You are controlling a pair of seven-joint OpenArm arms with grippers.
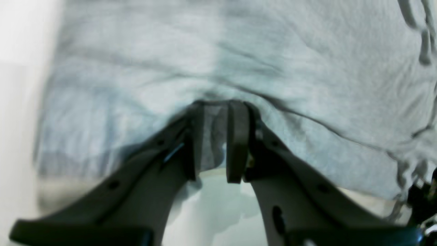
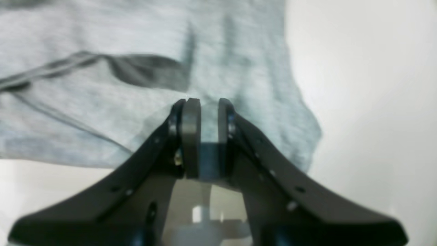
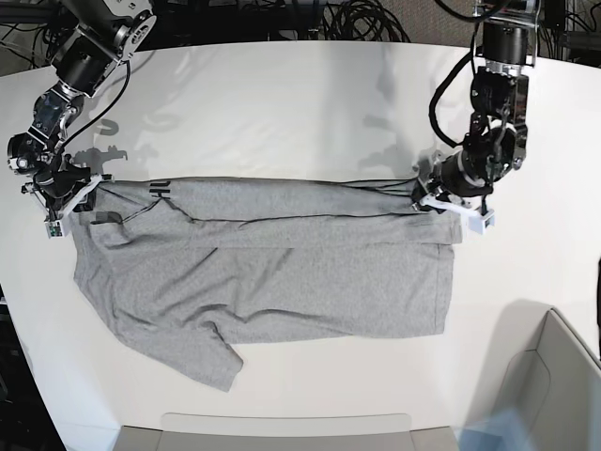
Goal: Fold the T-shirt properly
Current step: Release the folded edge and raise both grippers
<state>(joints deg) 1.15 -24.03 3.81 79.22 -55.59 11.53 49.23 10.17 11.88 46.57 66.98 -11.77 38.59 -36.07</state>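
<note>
The heather-grey T-shirt [image 3: 282,272] lies on the white table [image 3: 282,103], its far strip folded over toward the front, with one sleeve spread at the front left. A bit of black lettering [image 3: 158,188] shows at the fold near the left. My left gripper [image 3: 439,202] is shut on the shirt's far right edge; in the left wrist view [image 1: 218,106] grey cloth [image 1: 239,51] sits pinched between the fingers. My right gripper [image 3: 70,199] is shut on the shirt's far left edge; in the right wrist view [image 2: 209,102] cloth [image 2: 102,112] sits between the pads.
A grey bin [image 3: 554,395] stands at the front right corner. A flat grey tray edge [image 3: 282,432] runs along the front. Black cables [image 3: 357,19] lie beyond the table's far edge.
</note>
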